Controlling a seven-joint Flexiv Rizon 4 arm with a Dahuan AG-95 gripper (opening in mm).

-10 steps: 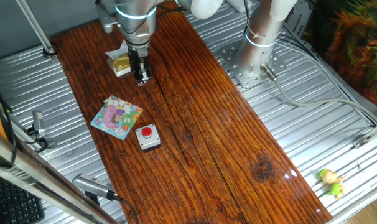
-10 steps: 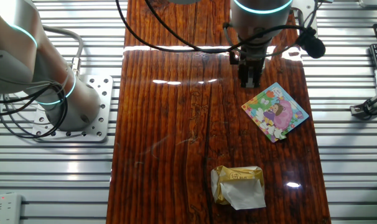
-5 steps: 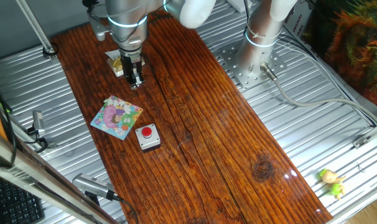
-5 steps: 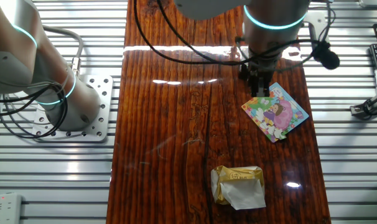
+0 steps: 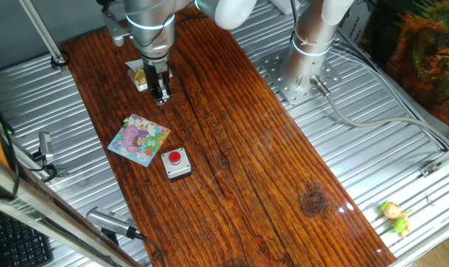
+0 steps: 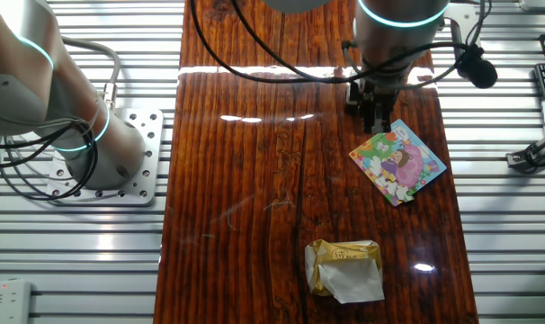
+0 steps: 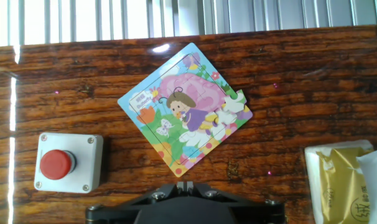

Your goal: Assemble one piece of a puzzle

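Observation:
The puzzle (image 5: 139,139) is a small square board with a pink-purple cartoon figure, lying flat on the wooden table (image 5: 239,148). It also shows in the other fixed view (image 6: 398,162) and in the hand view (image 7: 185,109). In the hand view one piece (image 7: 236,104) at its right corner sticks out past the edge, not seated. My gripper (image 5: 161,98) hangs above the table just beside the puzzle's far corner, apart from it (image 6: 376,126). In the hand view its fingertips (image 7: 185,185) are pressed together with nothing visible between them.
A grey box with a red button (image 5: 175,163) stands close to the puzzle, also in the hand view (image 7: 67,163). A yellowish-gold box (image 6: 344,267) lies behind my gripper (image 5: 141,74). The second arm's base (image 5: 306,67) stands beside the table.
My gripper has shifted across the table toward the puzzle over the last second, with only a slight move in the last half second. The puzzle and boxes have not moved.

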